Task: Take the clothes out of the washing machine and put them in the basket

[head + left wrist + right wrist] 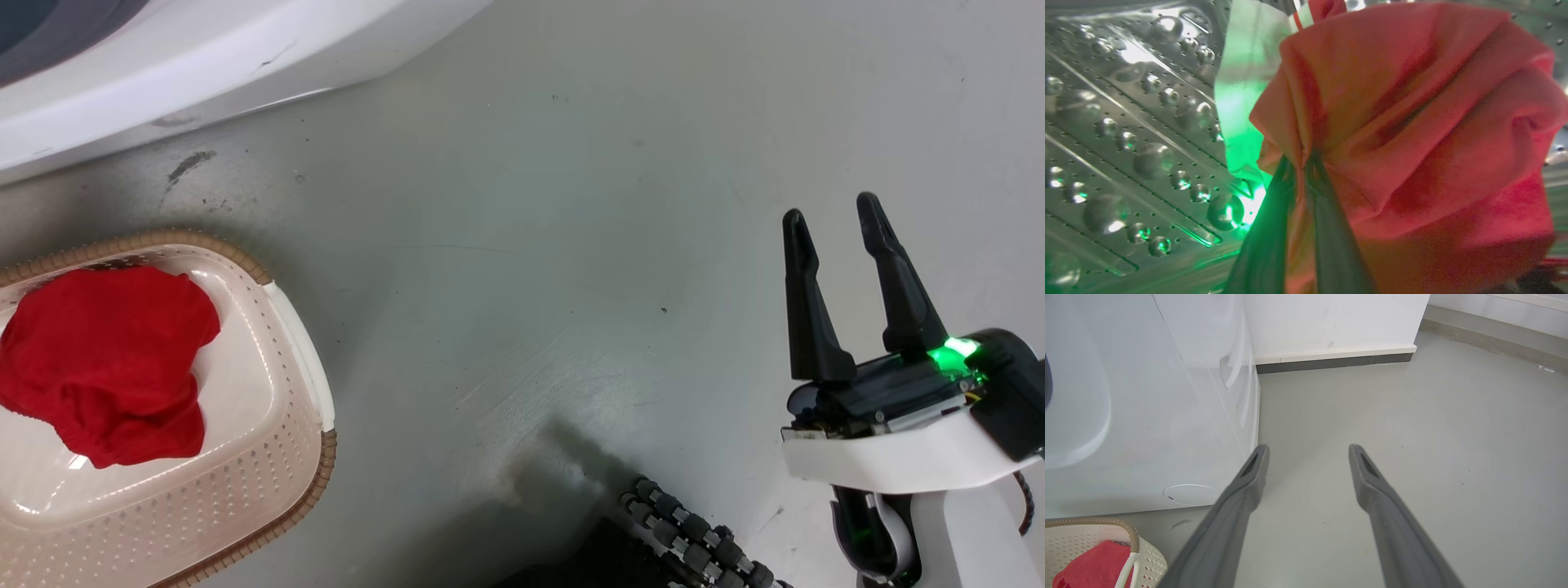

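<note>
My left gripper (1302, 163) is inside the washing machine's perforated steel drum (1126, 134), shut on a bunched red garment (1412, 134) that hangs around its dark fingers (1331, 237). Another red garment (106, 359) lies in the cream basket (286, 457) with the brown rim at the lower left of the head view, and shows again as red cloth (1094, 567) in the basket (1098, 535). The washing machine's white front (204, 57) runs along the top left. My right gripper (833, 220) hovers open over bare floor at the right, its fingers (1249, 477) apart and holding nothing.
Grey floor (531, 245) spreads between the basket and my right arm. A white wall with a dark skirting (1331, 361) stands behind the machine's side panel (1167, 396). A ribbed black cable (694, 539) lies at the bottom edge.
</note>
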You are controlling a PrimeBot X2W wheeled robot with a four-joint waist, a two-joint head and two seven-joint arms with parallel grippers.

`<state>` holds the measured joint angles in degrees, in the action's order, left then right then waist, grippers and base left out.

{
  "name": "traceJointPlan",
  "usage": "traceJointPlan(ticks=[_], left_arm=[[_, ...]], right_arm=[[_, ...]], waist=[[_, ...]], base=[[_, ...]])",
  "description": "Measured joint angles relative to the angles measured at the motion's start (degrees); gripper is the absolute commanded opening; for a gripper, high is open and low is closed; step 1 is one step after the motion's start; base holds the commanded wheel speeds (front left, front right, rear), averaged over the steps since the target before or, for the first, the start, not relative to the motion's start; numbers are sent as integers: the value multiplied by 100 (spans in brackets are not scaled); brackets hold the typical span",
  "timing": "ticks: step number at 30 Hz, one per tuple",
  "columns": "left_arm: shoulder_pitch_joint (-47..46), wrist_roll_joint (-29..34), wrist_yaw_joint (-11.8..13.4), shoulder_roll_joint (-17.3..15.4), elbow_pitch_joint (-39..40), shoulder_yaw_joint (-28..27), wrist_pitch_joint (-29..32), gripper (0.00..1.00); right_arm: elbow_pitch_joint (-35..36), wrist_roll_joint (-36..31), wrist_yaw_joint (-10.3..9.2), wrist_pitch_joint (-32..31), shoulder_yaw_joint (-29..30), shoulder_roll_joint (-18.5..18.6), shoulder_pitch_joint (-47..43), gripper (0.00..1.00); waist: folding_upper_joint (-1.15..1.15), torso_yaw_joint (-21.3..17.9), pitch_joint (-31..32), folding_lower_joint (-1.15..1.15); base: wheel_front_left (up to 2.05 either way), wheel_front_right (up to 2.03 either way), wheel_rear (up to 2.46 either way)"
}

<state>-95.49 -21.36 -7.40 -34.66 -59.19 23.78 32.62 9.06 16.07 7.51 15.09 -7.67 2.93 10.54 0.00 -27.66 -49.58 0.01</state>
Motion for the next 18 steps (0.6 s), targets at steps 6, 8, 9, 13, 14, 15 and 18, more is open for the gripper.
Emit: traceJointPlan(ticks=[6, 8, 9, 13, 14, 15, 18], left_arm=[[-18, -58, 0, -144, 60, 207, -459, 0], [-8, -48, 0, -216, 186, 376, -675, 0], [34, -53, 0, -227, 250, 464, -794, 0], [554, -405, 0, -218, 307, 631, -1534, 0], [658, -425, 0, -207, 326, 693, -1653, 0], [790, -491, 0, -185, 332, 734, -1764, 0], [1215, -737, -1, -71, 365, 783, -2134, 0]], right_arm=[[-69, 1, 0, 0, -32, 0, 170, 100], [-90, 1, 0, 0, -21, -1, 257, 100], [-107, -1, 0, 0, 14, -1, 275, 100], [-192, -207, 0, 0, 218, -2, 322, 100], [-203, -250, 0, 0, 263, -2, 322, 100], [-216, -302, 1, 0, 312, -3, 321, 100], [-256, -452, 1, 0, 442, -3, 307, 100]], waist=[[0, -15, 91, 0], [0, -15, 143, 0], [0, -5, 173, 0], [0, 197, 493, 0], [0, 241, 557, 0], [0, 288, 624, 0], [0, 438, 850, 0]], base=[[0, 0, 0], [0, 0, 0], [0, 0, 0], [0, 0, 0], [0, 0, 0], [0, 0, 0], [0, 0, 0]])
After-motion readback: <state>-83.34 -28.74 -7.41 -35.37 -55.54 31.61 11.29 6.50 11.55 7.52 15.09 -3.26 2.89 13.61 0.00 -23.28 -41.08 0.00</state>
